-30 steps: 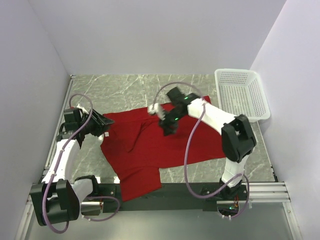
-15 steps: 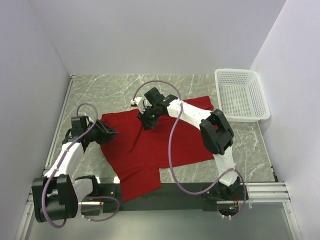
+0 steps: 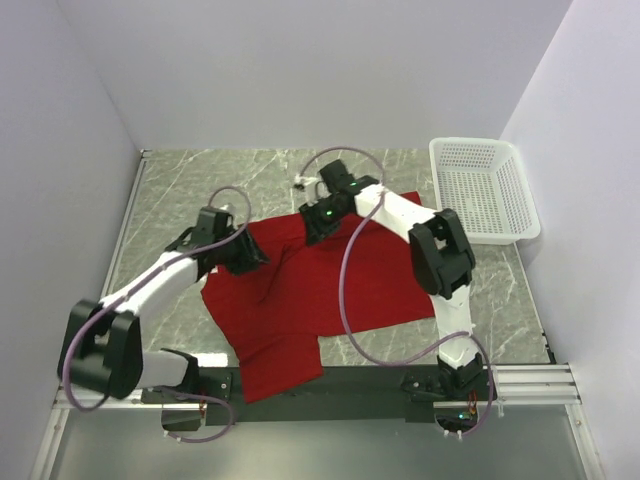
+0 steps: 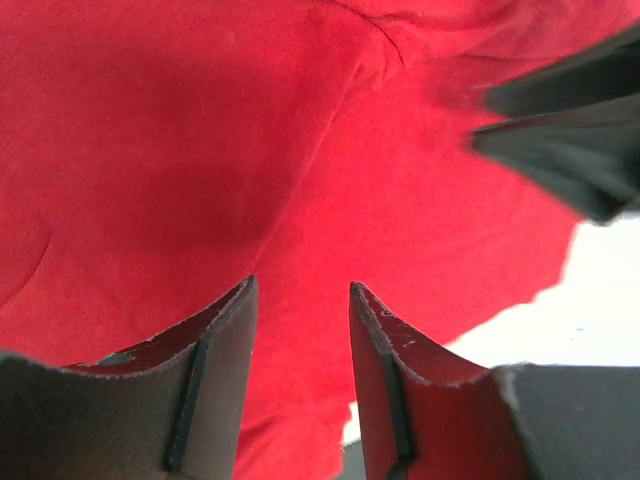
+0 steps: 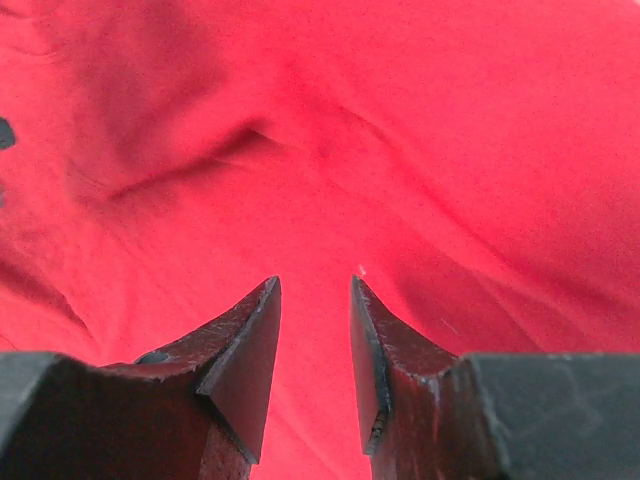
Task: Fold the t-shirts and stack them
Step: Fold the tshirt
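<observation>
T-shirt [image 3: 370, 280] lies rumpled mid-table, its long axis roughly left to right, with one flap over the near edge. We cannot tell the neck end. Left gripper [image 3: 250, 258] and right gripper [image 3: 315, 228] sit over its far-left part, fingers apart, nothing clamped. We suggest both pinch the edge layer squarely and lift evenly.

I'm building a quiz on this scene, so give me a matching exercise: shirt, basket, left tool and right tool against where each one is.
1 shirt
2 basket
3 left tool
4 right tool

A far right corner
B over the shirt's left edge
C spread out in the middle
D over the shirt's far edge

Pairs: 1-C, 2-A, 3-B, 4-D
</observation>
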{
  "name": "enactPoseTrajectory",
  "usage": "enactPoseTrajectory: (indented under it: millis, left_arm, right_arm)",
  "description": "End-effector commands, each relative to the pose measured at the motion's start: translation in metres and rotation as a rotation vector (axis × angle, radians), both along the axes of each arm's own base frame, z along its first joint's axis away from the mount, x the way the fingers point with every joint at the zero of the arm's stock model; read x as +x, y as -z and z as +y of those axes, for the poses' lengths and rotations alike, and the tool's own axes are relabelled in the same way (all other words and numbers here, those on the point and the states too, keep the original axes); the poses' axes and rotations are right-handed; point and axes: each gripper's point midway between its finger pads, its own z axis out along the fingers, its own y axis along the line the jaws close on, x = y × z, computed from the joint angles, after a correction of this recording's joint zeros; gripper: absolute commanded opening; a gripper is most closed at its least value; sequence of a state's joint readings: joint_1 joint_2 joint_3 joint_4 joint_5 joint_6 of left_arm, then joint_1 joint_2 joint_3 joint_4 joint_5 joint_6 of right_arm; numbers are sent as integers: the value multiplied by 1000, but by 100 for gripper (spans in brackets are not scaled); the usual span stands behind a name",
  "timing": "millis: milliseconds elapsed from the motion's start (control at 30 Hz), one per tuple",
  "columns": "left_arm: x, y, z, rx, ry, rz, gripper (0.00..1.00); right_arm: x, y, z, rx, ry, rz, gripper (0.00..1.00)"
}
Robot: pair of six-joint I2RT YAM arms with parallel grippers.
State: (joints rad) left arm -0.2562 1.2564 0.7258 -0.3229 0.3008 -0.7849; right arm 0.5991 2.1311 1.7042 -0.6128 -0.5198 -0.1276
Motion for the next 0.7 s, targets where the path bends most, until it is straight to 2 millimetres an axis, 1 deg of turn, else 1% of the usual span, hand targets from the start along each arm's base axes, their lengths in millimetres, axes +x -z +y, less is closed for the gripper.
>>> enactPoseTrajectory:
  millis: [0, 33, 67, 100, 133, 167, 200, 267, 433, 667]
  left_arm:
    - [22, 0, -10, 134, 38, -50, 47]
    - [22, 12, -13, 169, 56, -15, 47]
    - [23, 14, -15, 195, 61, -7, 47]
    - [30, 11, -19, 236, 61, -26, 47]
    - [32, 14, -19, 270, 61, -22, 47]
    - [30, 22, -17, 305, 64, 9, 47]
    - [32, 19, -23, 309, 78, 1, 47]
    - [33, 27, -18, 364, 74, 18, 47]
    - [34, 36, -20, 410, 100, 42, 46]
    - [29, 56, -23, 446, 137, 96, 45]
  right_arm:
    - [14, -52, -23, 91, 51, -55, 41]
    - [12, -50, -28, 91, 59, -45, 41]
    - [12, -51, -33, 97, 67, -40, 41]
    - [14, -57, -37, 107, 76, -53, 41]
    - [14, -55, -45, 105, 89, -47, 41]
    - [14, -55, -48, 105, 95, -48, 41]
    - [14, -59, -49, 110, 98, -57, 41]
    - [12, -56, -54, 109, 106, -48, 41]
    - [11, -55, -56, 115, 115, -41, 41]
    - [11, -55, -55, 116, 116, -33, 41]
